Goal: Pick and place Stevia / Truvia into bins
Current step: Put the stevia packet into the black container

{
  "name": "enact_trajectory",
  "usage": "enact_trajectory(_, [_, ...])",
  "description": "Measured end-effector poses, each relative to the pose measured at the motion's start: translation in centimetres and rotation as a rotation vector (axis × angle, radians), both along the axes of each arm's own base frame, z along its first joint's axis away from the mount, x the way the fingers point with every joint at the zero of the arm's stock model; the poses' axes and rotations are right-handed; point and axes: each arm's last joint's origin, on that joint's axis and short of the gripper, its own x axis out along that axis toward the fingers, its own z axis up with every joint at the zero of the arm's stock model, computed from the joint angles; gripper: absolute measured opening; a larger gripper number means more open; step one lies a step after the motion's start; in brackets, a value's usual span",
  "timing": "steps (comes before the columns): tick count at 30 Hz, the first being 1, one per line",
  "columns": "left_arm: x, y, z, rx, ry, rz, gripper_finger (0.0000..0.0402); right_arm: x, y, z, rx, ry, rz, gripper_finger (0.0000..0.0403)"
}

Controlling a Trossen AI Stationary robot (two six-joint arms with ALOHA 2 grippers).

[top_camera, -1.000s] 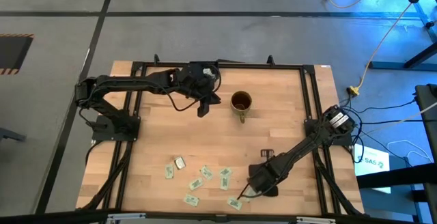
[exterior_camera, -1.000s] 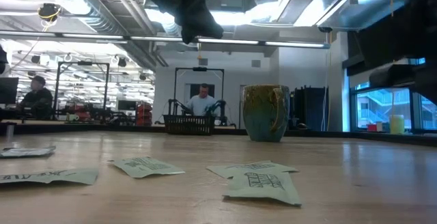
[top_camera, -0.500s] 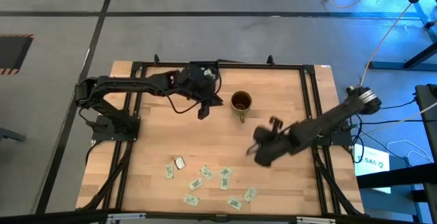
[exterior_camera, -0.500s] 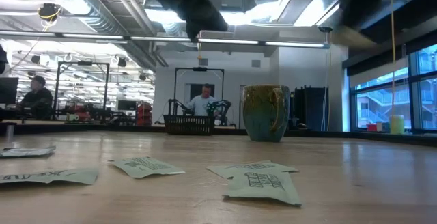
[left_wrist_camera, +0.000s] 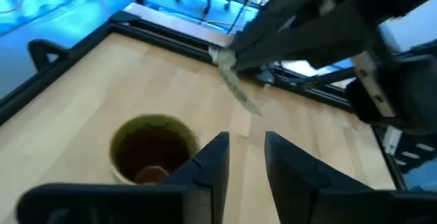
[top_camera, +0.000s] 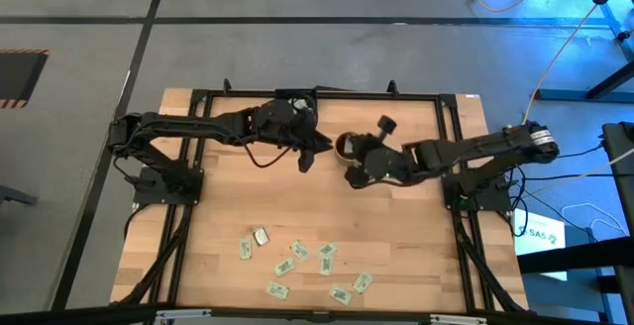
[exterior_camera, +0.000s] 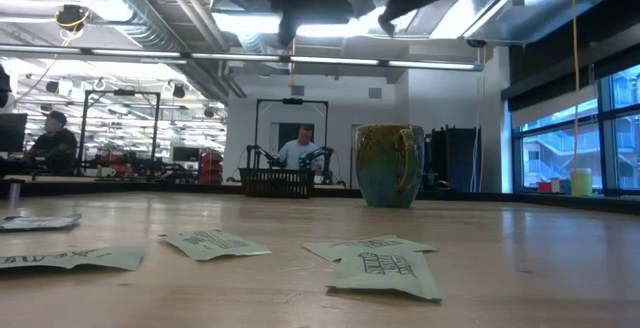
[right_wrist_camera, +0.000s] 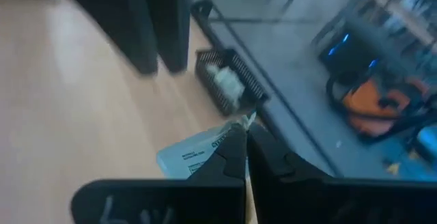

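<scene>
The right gripper (top_camera: 354,169) hangs just beside the brown-gold mug (top_camera: 348,148) on the right side, its fingers pinched on a white-and-green Stevia sachet (right_wrist_camera: 198,150) that juts out from between the tips. The left gripper (top_camera: 306,153) waits at the mug's other side, its fingers (left_wrist_camera: 213,157) a narrow gap apart and holding nothing. More sachets (top_camera: 297,262) lie scattered flat near the front of the wooden table (top_camera: 238,196), well apart from the mug, and a small black tray (right_wrist_camera: 227,82) with a sachet in it shows in the right wrist view.
</scene>
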Motion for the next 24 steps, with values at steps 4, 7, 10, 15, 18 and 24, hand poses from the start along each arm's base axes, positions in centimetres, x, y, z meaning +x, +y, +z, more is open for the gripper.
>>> enact_trajectory(4, [0.0,0.1,0.0,-0.01,0.002,0.058,0.0115,0.7,-0.7,0.8,-0.078,-0.015,0.036,0.0002])
enact_trajectory(7, [0.0,0.2,0.0,-0.034,-0.003,0.1,0.013,1.0,-1.0,1.2,-0.133,-0.011,0.061,0.0002])
enact_trajectory(10, [0.0,0.2,0.1,-0.051,-0.012,0.108,0.0142,1.1,-1.2,1.2,-0.173,0.021,0.076,0.0003])
enact_trajectory(15, [0.1,0.3,0.4,-0.118,-0.053,0.135,0.0154,1.1,-1.4,1.2,-0.167,0.026,0.088,0.0004])
enact_trajectory(18, [0.2,0.3,0.6,-0.135,-0.077,0.153,0.0158,1.1,-1.4,1.2,-0.181,0.039,0.097,0.0004])
enact_trajectory(24, [0.3,0.4,1.1,-0.149,-0.133,0.16,0.016,1.2,-1.4,1.4,-0.199,0.03,0.106,0.0004])
